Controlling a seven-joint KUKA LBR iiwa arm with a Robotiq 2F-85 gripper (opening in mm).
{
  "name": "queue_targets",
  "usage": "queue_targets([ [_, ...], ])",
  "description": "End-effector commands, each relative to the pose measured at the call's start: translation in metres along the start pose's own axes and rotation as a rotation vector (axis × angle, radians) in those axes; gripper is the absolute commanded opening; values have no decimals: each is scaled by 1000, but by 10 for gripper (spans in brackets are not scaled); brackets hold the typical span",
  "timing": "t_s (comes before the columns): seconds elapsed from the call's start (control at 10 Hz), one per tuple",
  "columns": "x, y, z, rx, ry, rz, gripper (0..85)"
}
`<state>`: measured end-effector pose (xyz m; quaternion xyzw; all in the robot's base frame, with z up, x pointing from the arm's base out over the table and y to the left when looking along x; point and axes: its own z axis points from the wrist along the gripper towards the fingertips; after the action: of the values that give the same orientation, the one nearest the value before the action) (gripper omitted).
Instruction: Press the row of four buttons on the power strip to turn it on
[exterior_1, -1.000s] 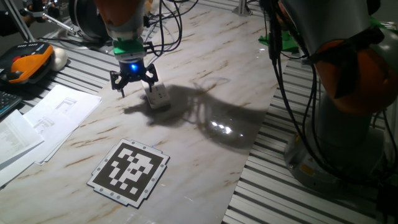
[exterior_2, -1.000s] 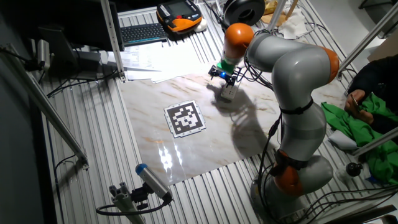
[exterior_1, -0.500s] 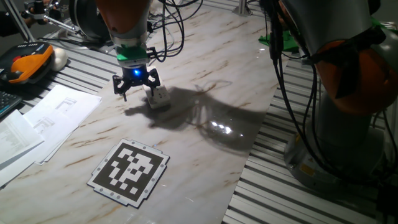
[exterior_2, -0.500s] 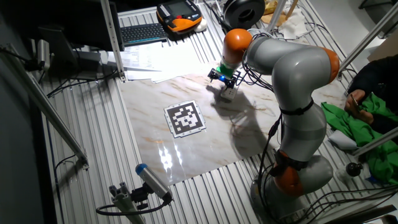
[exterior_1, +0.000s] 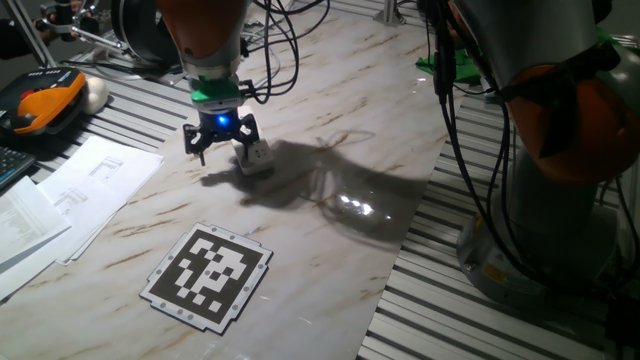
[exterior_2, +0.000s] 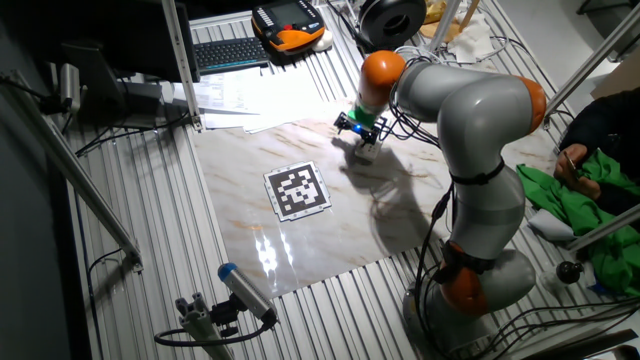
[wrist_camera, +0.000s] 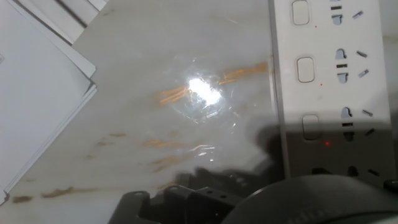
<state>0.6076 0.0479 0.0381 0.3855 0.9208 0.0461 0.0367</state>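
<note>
The white power strip (exterior_1: 256, 156) lies on the marble board, also seen as power strip (exterior_2: 368, 148). In the hand view the power strip (wrist_camera: 329, 93) fills the right side. Three of its white buttons (wrist_camera: 305, 70) run in a column along its left edge, beside dark socket holes. A small red light (wrist_camera: 328, 144) glows near the lowest visible button. My gripper (exterior_1: 221, 143) hovers low over the board, right beside the strip's near end, and shows as gripper (exterior_2: 360, 127) from the other side. Dark gripper parts cover the bottom of the hand view. That view does not show its fingertips clearly.
A black-and-white marker tile (exterior_1: 208, 275) lies on the board in front. Paper sheets (exterior_1: 75, 185) lie to the left, with an orange-black pendant (exterior_1: 42, 100) behind them. The arm's base (exterior_1: 560, 150) and cables stand at the right.
The gripper has shifted slightly right and lower, closer to the power strip. The strip has not moved.
</note>
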Motion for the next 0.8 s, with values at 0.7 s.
queue_targets([
  [0.7, 0, 1, -13, 29, 23, -16, 850],
])
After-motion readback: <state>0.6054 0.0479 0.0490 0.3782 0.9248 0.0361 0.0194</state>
